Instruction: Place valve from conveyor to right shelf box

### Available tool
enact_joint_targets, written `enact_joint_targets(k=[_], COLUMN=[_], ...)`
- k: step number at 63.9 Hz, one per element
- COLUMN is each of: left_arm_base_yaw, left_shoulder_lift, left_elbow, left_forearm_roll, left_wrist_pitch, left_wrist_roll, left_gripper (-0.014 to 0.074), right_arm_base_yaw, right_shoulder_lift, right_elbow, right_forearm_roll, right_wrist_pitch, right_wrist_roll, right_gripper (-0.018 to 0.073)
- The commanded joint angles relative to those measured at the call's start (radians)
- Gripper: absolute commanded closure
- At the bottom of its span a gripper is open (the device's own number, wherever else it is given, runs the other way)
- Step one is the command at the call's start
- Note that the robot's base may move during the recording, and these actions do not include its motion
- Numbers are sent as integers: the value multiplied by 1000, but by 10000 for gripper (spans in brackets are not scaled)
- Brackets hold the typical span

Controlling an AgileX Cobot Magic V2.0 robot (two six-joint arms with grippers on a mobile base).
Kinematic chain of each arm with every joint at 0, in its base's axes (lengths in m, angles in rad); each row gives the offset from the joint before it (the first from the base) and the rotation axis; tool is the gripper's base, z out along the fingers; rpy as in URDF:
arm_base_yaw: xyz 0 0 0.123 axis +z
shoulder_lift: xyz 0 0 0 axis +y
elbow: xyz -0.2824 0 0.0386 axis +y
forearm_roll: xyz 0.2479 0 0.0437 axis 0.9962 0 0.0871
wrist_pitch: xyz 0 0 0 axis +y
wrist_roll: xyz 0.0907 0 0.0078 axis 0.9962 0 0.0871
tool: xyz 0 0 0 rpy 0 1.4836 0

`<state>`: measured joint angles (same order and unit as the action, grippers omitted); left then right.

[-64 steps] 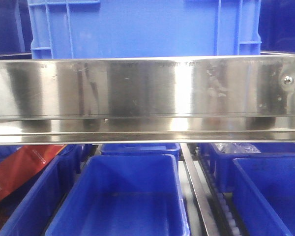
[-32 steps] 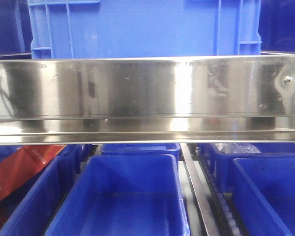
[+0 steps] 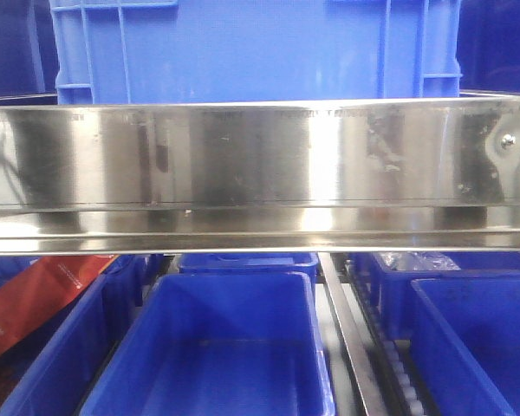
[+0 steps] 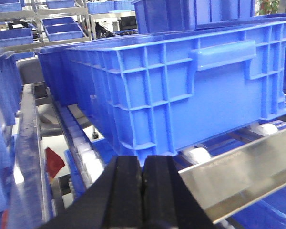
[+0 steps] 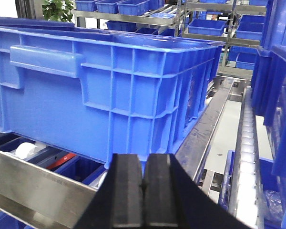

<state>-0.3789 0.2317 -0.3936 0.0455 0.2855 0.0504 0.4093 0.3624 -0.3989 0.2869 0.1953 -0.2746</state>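
The valve and the conveyor are out of view in every frame. My left gripper (image 4: 143,164) is shut and empty, its black jaws pressed together, facing the near corner of a large blue crate (image 4: 181,90) on the shelf rollers. My right gripper (image 5: 144,162) is shut and empty too, in front of the other corner of the same blue crate (image 5: 100,95). The front view shows that crate (image 3: 251,48) above a shiny steel shelf rail (image 3: 260,169); neither gripper shows there.
Open blue bins (image 3: 221,347) stand on the lower shelf level, with a red packet (image 3: 35,299) at the left. White rollers (image 4: 86,152) run beside the crate. A roller track (image 5: 248,143) and more blue bins stand to the right.
Only the dark reflections on the steel rail have shifted slightly; the crate and bins have not moved.
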Motion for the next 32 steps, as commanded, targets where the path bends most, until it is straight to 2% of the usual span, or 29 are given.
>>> enact_joint_targets(k=[1, 8, 12, 22, 27, 32], left_arm_base_yaw=[56, 168, 251, 411, 467, 495], left_shoulder_lift=[-17, -53, -85, -179, -225, -232], left_elbow=[5, 41, 77, 206, 285, 367], left_forearm_roll=[3, 1, -26, -65, -115, -145], left_wrist_pitch=[-20, -20, -26, -115, -176, -233], left_wrist_roll=[-9, -9, -9, -9, -9, -9], left_gripper=[707, 707, 707, 707, 707, 707], right_arm_base_yaw=[0, 0, 0, 0, 0, 0], right_shoulder_lift=[-4, -3, -3, -3, -3, -3], right_elbow=[2, 2, 2, 2, 2, 2], right_forearm_roll=[-3, -3, -3, -3, -3, -3], right_wrist_pitch=[-27, -29, -29, -29, -29, -29], right_wrist_roll=[-5, -5, -5, -5, -5, -5], right_gripper=[718, 718, 718, 718, 718, 718])
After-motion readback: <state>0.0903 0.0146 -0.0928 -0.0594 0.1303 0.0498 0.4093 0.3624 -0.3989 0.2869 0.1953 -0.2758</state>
